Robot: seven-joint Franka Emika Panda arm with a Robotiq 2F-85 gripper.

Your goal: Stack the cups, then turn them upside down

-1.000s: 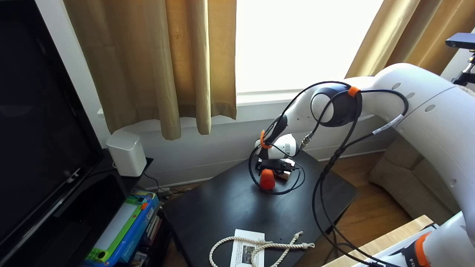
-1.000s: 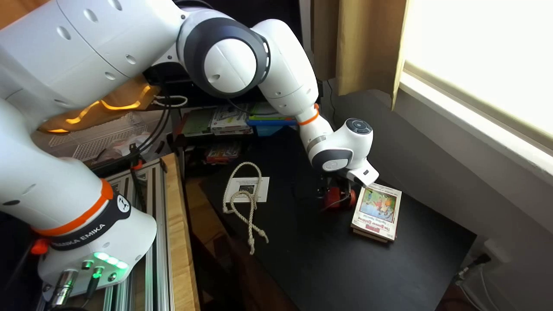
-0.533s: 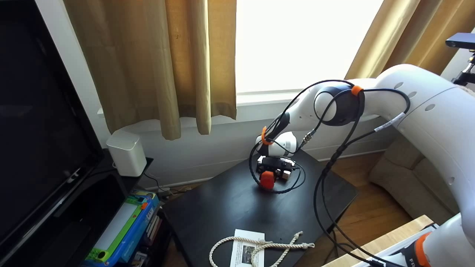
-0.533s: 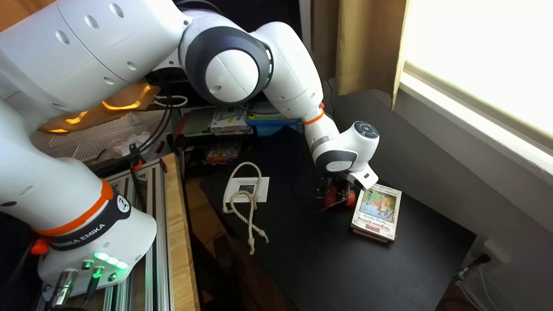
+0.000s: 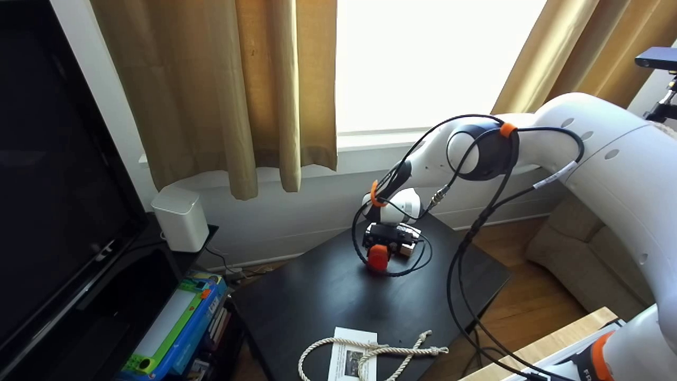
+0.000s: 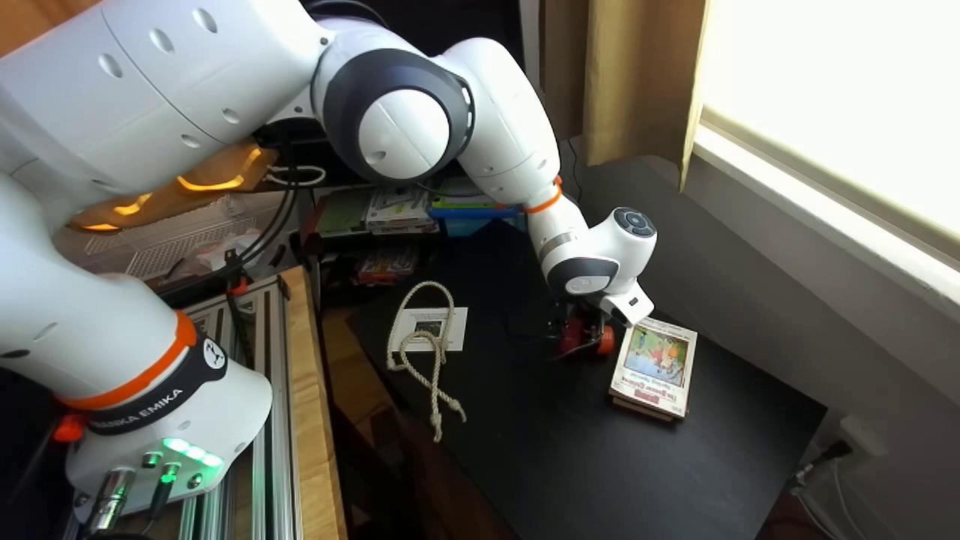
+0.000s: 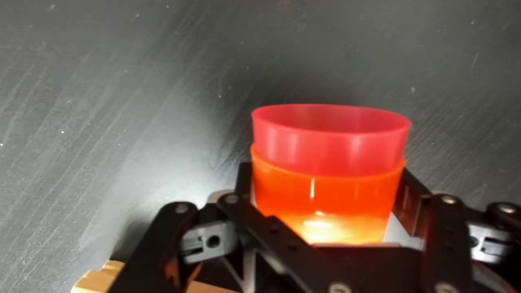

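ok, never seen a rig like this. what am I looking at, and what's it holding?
A jointed white robot arm reaching over a black table. The wide views are shot from two spots outside the robot; the close-up is shot from its wrist, looking along the jaws. On the table, a rope lies across a printed white sheet, and books sit near the arm's tip. The jaws are closed on the sides of an orange cup, with a red cup nested inside it. I can't tell whether they're lifted clear.

Inner cup [image 7: 330, 154] in outer cup [image 7: 325, 199], near book [image 6: 654, 364]
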